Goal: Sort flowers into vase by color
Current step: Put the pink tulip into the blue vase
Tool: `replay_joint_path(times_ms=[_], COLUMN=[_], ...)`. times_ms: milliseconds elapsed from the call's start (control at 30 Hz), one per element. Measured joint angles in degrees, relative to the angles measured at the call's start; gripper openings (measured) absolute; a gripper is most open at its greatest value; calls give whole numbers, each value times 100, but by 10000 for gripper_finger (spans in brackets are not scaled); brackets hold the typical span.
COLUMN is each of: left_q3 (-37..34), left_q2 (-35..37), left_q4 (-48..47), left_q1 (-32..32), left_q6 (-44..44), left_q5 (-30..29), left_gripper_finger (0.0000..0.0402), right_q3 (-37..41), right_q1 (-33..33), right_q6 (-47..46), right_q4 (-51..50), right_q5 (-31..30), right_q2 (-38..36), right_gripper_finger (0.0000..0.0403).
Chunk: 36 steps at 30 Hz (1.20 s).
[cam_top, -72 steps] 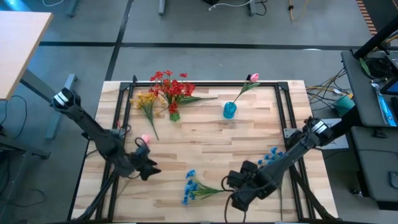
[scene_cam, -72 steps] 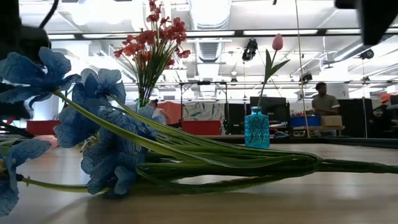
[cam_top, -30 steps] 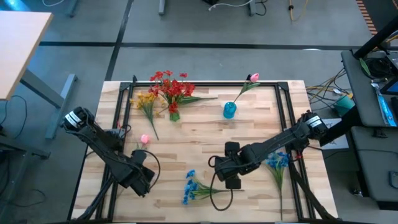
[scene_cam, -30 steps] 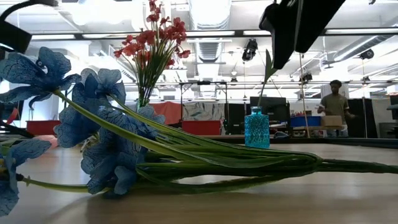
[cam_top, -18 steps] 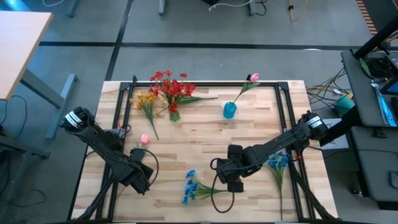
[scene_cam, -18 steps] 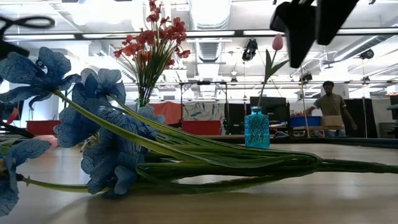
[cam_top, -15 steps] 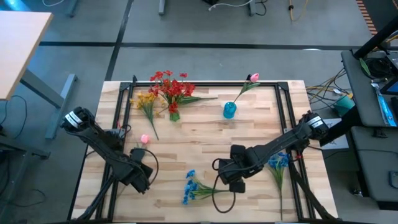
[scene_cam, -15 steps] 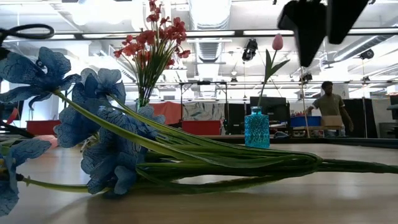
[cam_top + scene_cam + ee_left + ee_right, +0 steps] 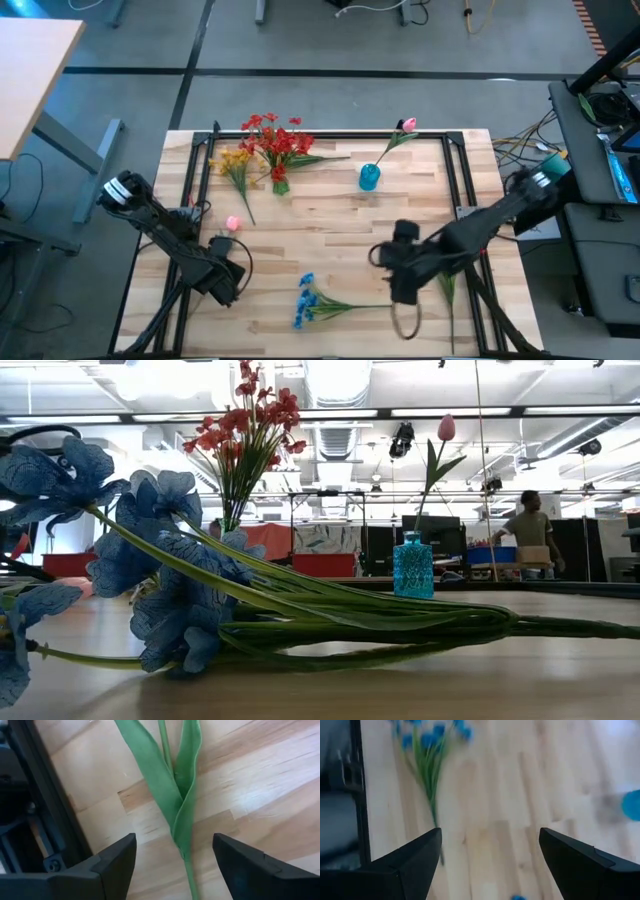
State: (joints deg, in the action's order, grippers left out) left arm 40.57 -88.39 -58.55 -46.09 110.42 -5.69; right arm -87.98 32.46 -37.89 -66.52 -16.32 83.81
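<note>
A pink tulip lies flat on the table near its left edge, bud [image 9: 232, 224] toward the far side, and its green leaves [image 9: 175, 795] and stem [image 9: 188, 875] run between my fingers. My left gripper [image 9: 224, 280] [image 9: 174, 842] hangs low over it, open, one finger on each side of the stem. My right gripper [image 9: 400, 290] [image 9: 490, 832] is open, holds nothing and hangs high over the table's near right part. Two blue sprays lie on the wood, one [image 9: 305, 298] [image 9: 150, 580] near the front edge, one [image 9: 427, 745] under my right arm. A blue vase [image 9: 369, 177] holds another pink tulip [image 9: 405, 127].
Red flowers [image 9: 275, 140] stand upright at the far left, with a yellow spray [image 9: 235, 165] lying beside them. A black frame rail [image 9: 45, 810] runs close beside my left gripper. A person [image 9: 525, 525] stands in the room behind the table.
My left gripper has come down toward the pink tulip's stem. My right gripper has risen and swung toward the table's far side, away from the blue spray at the front, and has left the low view.
</note>
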Motion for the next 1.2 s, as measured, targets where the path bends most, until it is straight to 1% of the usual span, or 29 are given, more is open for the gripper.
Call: replay_joint_path(times_ms=[100,233,367,600,733,933,1100,1133,1200], left_q3=[-36,-17,-44,-78,-84,-89,-32,0,172], left_q2=[-3,-12,-12,-14,-19,-19,-10,-4,22], left_q4=[27,50,93,158,261,413,414,402,416], left_q1=[0,-2,-2,-1,0,0,-12,-43,-66], left_q6=[6,4,4,6,8,26,-78,-103,-213], left_q5=[-17,-112,-133,-193,-242,-357,-500,-671,-1247], left_gripper_finger=[237,221,199,141,92,12,5,3,2], right_q3=[84,238,521,1059,1355,1578,1705,1752,1854], right_q1=[197,464,608,604,604,630,667,667,670], right_q6=[-224,-259,-205,-199,-209,-207,-202,-182,-82], right_q4=[92,318,628,997,1313,1585,1695,1799,2027], right_q5=[-516,-1071,-1377,-1385,-1364,-1324,-1326,-1326,-1326], right_q2=[-482,-960,-1266,-1355,-1351,-1347,-1347,-1347,-1346], right_gripper_finger=[327,327,327,327,327,327,327,327,327])
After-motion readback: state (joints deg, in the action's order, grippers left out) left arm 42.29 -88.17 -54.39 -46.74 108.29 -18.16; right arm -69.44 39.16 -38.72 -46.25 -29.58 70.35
